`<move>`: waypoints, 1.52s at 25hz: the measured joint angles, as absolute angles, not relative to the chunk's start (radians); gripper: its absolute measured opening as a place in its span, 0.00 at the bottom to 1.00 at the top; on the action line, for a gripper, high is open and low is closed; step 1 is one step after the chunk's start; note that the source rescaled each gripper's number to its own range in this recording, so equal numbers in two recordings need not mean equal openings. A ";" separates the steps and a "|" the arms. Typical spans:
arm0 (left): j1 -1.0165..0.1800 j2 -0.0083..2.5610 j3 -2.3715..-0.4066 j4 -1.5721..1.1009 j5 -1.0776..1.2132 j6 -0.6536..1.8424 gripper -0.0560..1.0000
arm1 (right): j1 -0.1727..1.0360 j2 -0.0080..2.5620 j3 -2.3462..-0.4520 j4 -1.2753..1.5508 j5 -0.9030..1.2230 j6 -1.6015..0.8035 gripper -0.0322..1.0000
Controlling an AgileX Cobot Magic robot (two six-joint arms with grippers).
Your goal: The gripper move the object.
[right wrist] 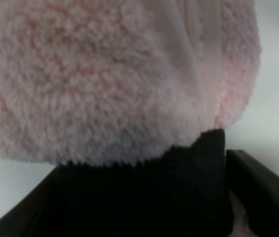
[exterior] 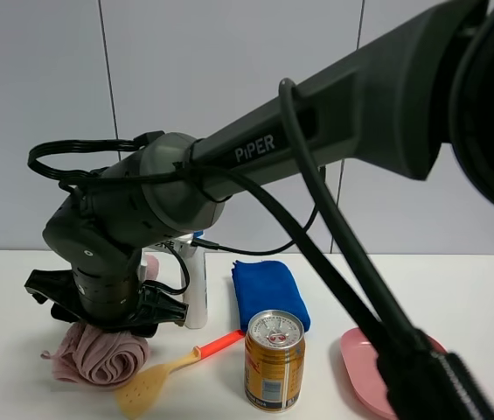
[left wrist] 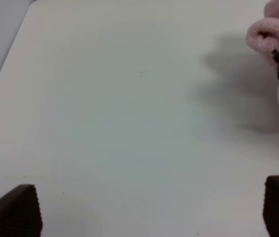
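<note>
A pink fluffy towel [exterior: 98,354], rolled up, lies on the white table [exterior: 456,289] at the front left. My right arm reaches across from the right, and its gripper [exterior: 107,308] sits right on top of the towel. In the right wrist view the towel [right wrist: 114,74] fills the frame behind the black fingers [right wrist: 144,192], which press into it. My left gripper [left wrist: 146,210] is open and empty over bare table, and the towel [left wrist: 272,34] shows at the edge of its view. The left gripper is out of the exterior view.
A white bottle [exterior: 196,293] stands just right of the towel. A blue folded cloth [exterior: 269,291], a gold drink can [exterior: 274,360], a yellow spatula with an orange handle [exterior: 155,381] and a pink plate [exterior: 362,367] lie further right.
</note>
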State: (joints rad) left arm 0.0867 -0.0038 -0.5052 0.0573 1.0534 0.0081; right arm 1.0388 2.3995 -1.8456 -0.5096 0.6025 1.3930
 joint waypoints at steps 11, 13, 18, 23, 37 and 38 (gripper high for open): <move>0.087 -0.004 -0.505 0.057 1.053 0.007 1.00 | 1.039 2.399 -1.846 -0.508 0.624 1.393 0.70; 0.087 -0.004 -0.505 0.057 1.053 0.007 1.00 | 1.039 2.398 -1.846 -0.508 0.627 1.393 0.71; 0.087 -0.004 -0.505 0.057 1.053 0.007 1.00 | 1.039 2.358 -1.846 -0.501 0.630 1.386 0.71; 0.087 -0.004 -0.505 0.057 1.053 0.008 1.00 | 1.062 2.283 -1.846 -0.478 0.633 1.238 0.71; 0.087 -0.004 -0.505 0.057 1.053 0.007 1.00 | 1.128 1.994 -1.846 -0.385 0.887 0.483 0.71; 0.087 -0.004 -0.505 0.057 1.053 0.007 1.00 | 1.128 1.965 -1.846 -0.395 0.906 0.451 0.71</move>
